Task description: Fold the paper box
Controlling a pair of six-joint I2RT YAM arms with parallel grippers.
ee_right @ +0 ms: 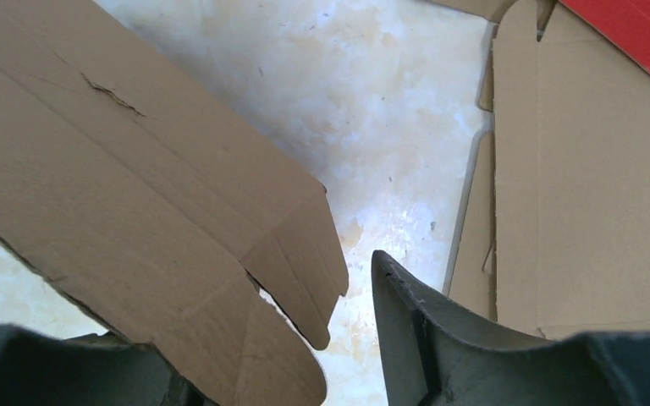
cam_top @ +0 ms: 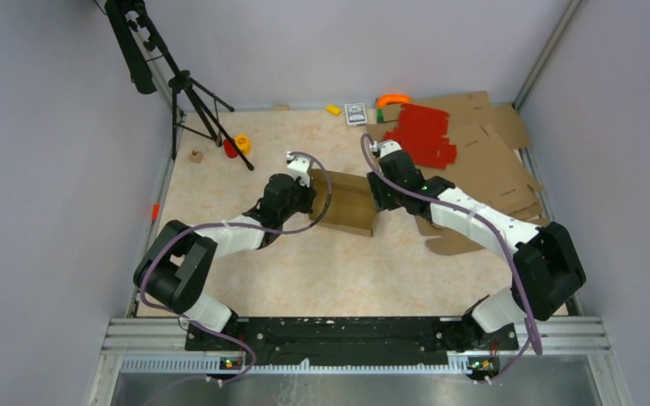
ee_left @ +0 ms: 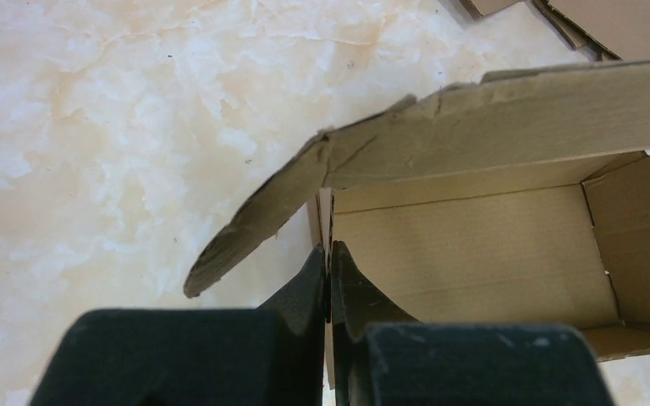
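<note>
- Left gripper [cam_top: 309, 196], top external view: positioned at the left end of the paper box [cam_top: 349, 203]. The box stands on the marbled table [cam_top: 322, 271], at mid-depth between the two arms.
- Right gripper [cam_top: 379, 196], same view: positioned at the right end of the box. Jaw spacing cannot be read from this view.
- Background, same view: red cardboard sheets [cam_top: 423, 135] lie on larger flat brown sheets [cam_top: 491, 161] at the far right. A black tripod [cam_top: 195, 101] stands at the far left.
- Left wrist view: both fingers [ee_left: 305, 288] are pressed together with no gap. The edge of the box's near end wall runs down into the seam between them and appears pinched there.
- Left wrist view: the box interior faces the camera. A creased, bent top flap [ee_left: 508, 118] overhangs the opening.
- Right wrist view: jaws stand partly apart. A box panel with a small tear and a corner flap [ee_right: 296, 271] lies between them and overlaps the left finger.
- Right wrist view: bare table shows between the flap and the right finger [ee_right: 423, 338], so nothing is clamped.
</note>
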